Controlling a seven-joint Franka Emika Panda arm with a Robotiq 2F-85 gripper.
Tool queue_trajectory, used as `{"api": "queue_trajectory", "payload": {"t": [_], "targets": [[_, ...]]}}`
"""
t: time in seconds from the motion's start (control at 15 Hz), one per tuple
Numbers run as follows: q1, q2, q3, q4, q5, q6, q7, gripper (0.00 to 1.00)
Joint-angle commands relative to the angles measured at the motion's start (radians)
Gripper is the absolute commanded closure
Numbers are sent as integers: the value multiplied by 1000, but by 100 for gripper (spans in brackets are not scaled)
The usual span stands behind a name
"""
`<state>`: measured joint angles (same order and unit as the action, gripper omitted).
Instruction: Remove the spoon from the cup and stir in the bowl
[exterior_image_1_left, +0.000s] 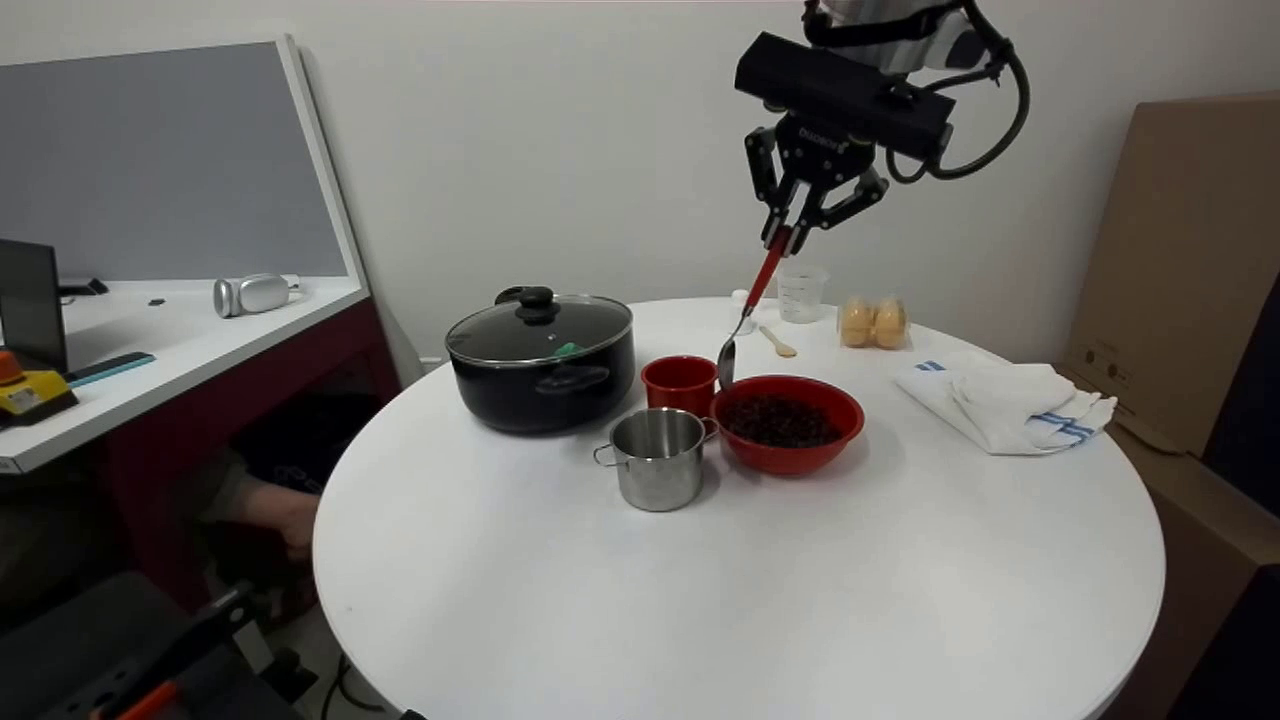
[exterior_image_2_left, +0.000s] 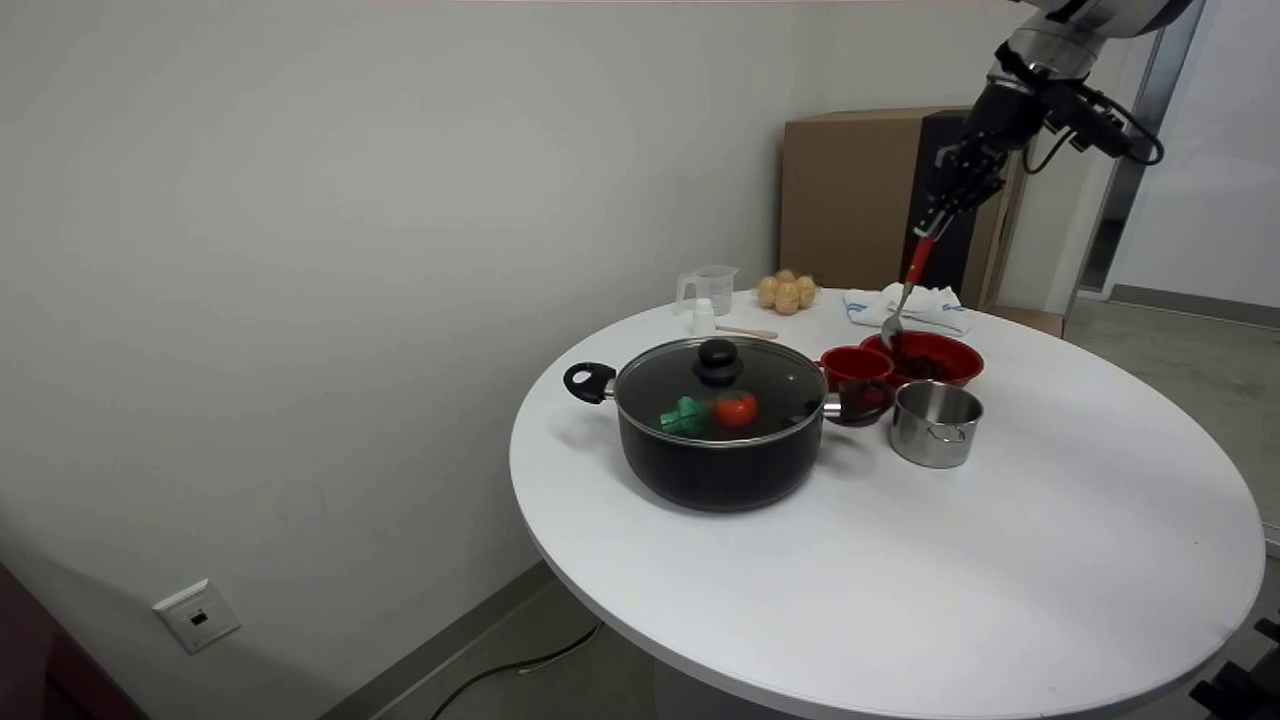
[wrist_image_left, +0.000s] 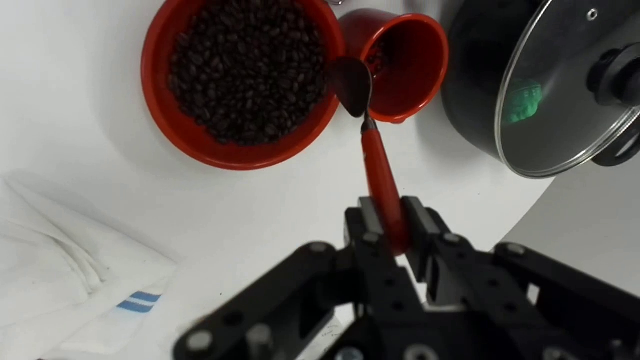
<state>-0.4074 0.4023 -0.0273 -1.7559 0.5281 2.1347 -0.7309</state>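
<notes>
Wrist view: the hand was clamped on the spoon, gripping its red handle toward the free end, with the metal head extended away from the grip. The spoon was already out of the red cup; its head appeared across the neighbouring rims of that cup and the red bowl. The bowl contained dark beans; a few small dark pieces lay inside the cup. Cup and bowl stood just beside one another; whether they touched could not be determined. In both exterior views the spoon was tilted, handle up and head down, the head at the bowl's edge on the cup's side. Contact with rim or beans could not be confirmed. The cup stood upright between the bowl and a black pot fitted with a glass lid, through which a red item and a green item were visible. A steel cup stood near the red cup and bowl. All four vessels rested on a round white bench. Also recorded there, in an exterior view: a white cloth with blue stripes, egg-shaped items, a wooden spoon and a clear measuring jug.
</notes>
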Motion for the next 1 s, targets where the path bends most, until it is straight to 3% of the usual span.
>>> {"api": "queue_trajectory", "payload": {"t": [0.0, 0.93], "targets": [[-8, 28, -4, 47, 37, -86, -2, 96], [-25, 65, -24, 118, 38, -119, 13, 96]]}}
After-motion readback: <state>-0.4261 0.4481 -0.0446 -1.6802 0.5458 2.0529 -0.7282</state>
